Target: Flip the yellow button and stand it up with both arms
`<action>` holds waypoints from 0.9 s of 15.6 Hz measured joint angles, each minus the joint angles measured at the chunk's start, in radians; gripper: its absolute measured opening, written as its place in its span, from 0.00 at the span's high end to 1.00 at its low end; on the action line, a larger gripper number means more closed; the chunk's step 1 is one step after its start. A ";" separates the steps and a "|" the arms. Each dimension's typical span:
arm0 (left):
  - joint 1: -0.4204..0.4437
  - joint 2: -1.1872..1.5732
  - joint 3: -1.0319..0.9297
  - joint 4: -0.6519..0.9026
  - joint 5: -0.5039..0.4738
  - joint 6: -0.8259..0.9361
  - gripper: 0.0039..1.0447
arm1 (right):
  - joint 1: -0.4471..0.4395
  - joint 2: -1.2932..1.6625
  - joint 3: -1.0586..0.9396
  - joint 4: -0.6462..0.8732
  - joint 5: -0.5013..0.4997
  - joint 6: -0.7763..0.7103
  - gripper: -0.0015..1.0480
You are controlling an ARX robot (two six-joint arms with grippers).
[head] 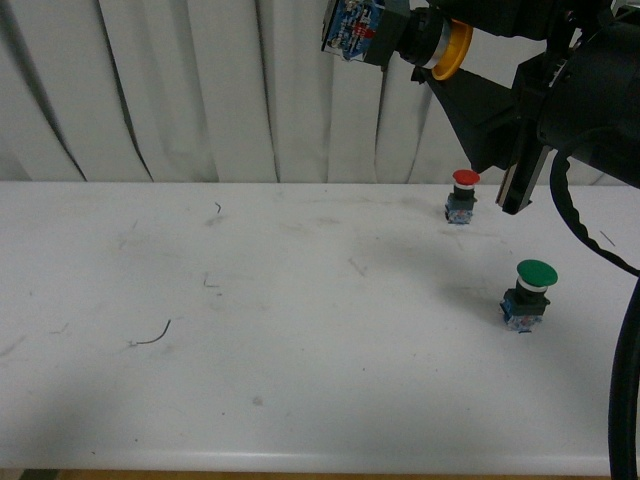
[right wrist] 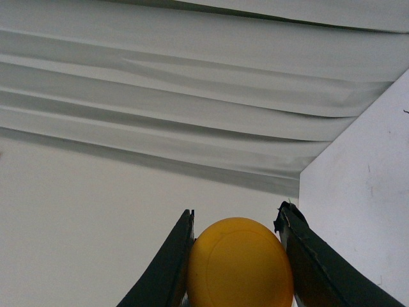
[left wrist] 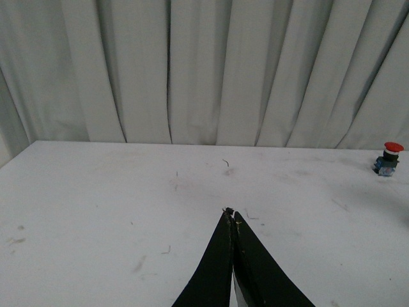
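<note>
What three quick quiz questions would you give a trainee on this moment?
1. Fill in: the left gripper is ____ and holds nothing.
2. True or false: the yellow button lies on the table.
3. Which one holds the yellow button? A) the left gripper B) the right gripper C) neither

Key: 1. shut. 2. False; it is held in the air, lying sideways. 3. B; the yellow cap sits between its fingers.
</note>
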State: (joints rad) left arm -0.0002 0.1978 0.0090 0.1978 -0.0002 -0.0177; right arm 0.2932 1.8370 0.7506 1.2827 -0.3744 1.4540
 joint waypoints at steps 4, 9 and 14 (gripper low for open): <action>0.000 -0.191 0.001 -0.190 0.000 0.000 0.99 | 0.000 -0.007 0.000 0.001 0.000 0.000 0.66; 0.000 -0.189 0.000 -0.205 0.000 0.000 0.88 | -0.001 -0.010 0.000 -0.002 -0.003 -0.014 0.66; 0.000 -0.189 0.000 -0.202 0.000 0.000 0.46 | -0.047 -0.063 0.045 -0.030 0.099 -0.341 0.66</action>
State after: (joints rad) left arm -0.0002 0.0090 0.0093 -0.0040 -0.0006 -0.0174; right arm 0.2459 1.7737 0.7952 1.2530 -0.2752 1.1130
